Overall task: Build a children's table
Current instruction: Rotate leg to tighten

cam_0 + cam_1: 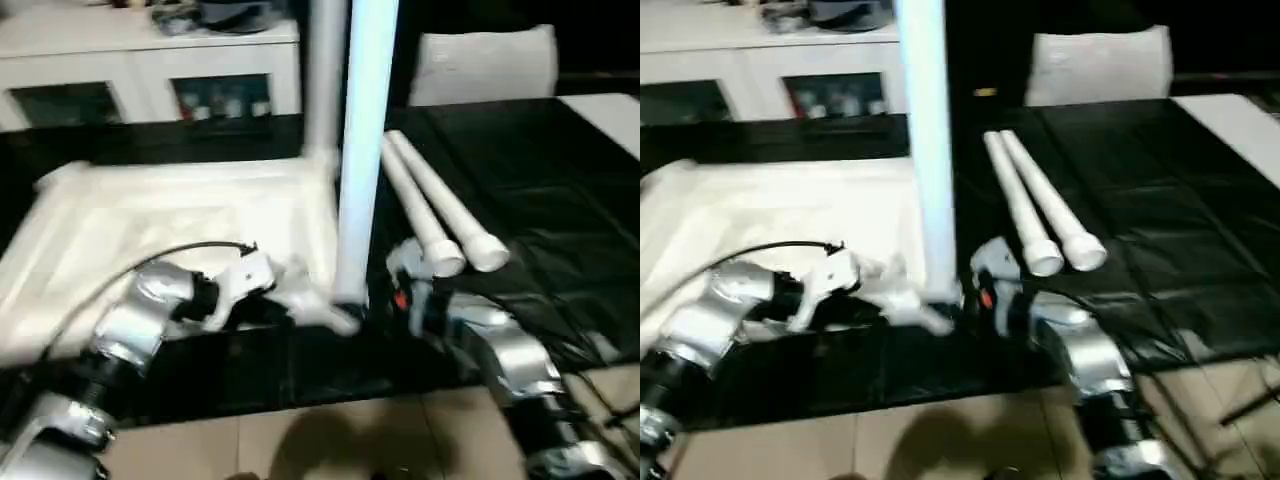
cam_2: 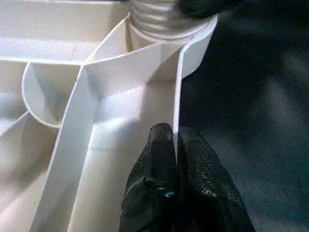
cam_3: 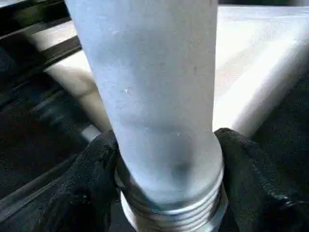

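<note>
Light, stiff and slick, the upright leg [image 3: 149, 96] is clasped just above its threads by the right claw [image 3: 166, 174], while the left claw [image 2: 175, 159] pinches the tabletop [image 2: 96, 72] rim beside the socket.

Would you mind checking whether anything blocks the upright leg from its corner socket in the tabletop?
Nothing visible does. The leg, gripped by the right gripper, already stands with its threaded end at the corner socket of the tabletop.

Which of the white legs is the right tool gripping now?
The upright leg at the tabletop's near corner, its threaded end between the right tool's fingers. The two loose legs lie flat on the black cover, untouched.
</note>
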